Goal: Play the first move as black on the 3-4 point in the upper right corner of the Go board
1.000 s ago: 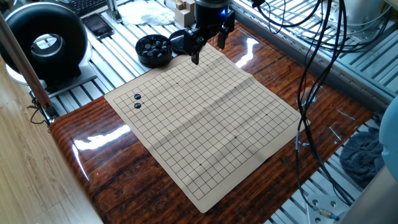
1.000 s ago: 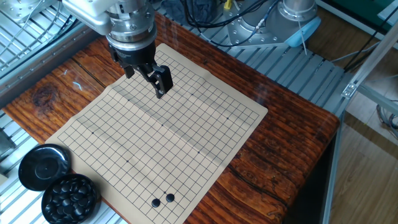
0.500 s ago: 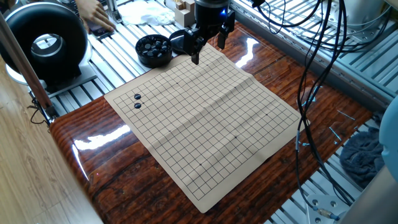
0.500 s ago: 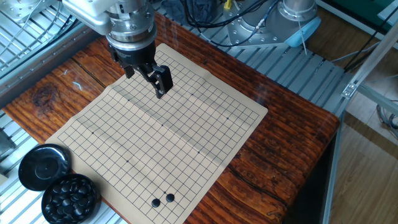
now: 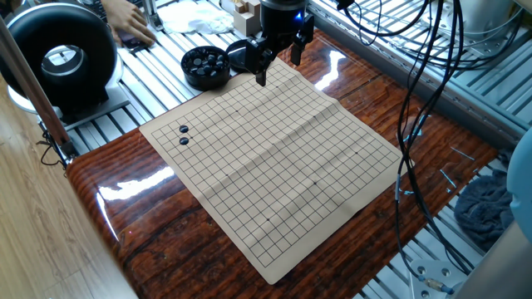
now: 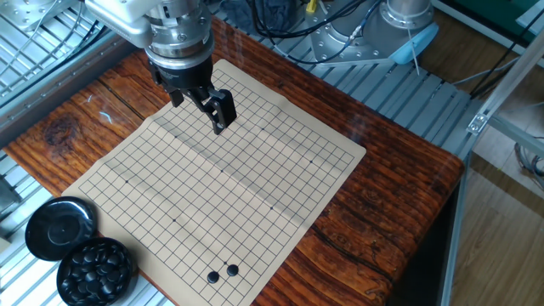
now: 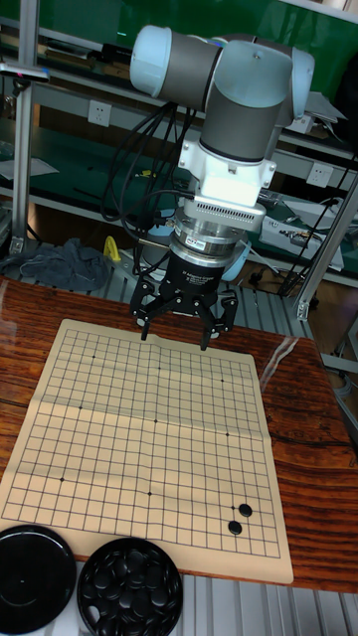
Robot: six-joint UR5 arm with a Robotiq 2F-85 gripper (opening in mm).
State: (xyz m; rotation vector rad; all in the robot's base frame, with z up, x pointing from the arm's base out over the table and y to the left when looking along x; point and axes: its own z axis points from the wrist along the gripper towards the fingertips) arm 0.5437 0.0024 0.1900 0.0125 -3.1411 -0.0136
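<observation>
The tan Go board [image 5: 274, 158] [image 6: 212, 187] [image 7: 139, 437] lies flat on the wooden table. Two small black stones [image 5: 184, 135] [image 6: 222, 274] [image 7: 240, 519] sit side by side near one board edge. A black bowl full of black stones [image 5: 206, 65] [image 6: 97, 270] [image 7: 129, 591] stands just off the board, its lid [image 6: 59, 228] [image 7: 33, 578] beside it. My gripper [image 5: 278, 71] [image 6: 197, 114] [image 7: 175, 338] hangs open high above the middle of the board, far from those two stones, with nothing visible between its fingers. The crossings under it are bare.
A person's hand [image 5: 129, 29] rests at the back left beside a big round black device [image 5: 58, 58]. Black cables [image 5: 416, 83] hang over the table's right side. The arm's base [image 6: 408, 25] stands behind the board on the slatted metal frame.
A person's hand has come into view at the back left. The arm, the gripper and the stones have not moved.
</observation>
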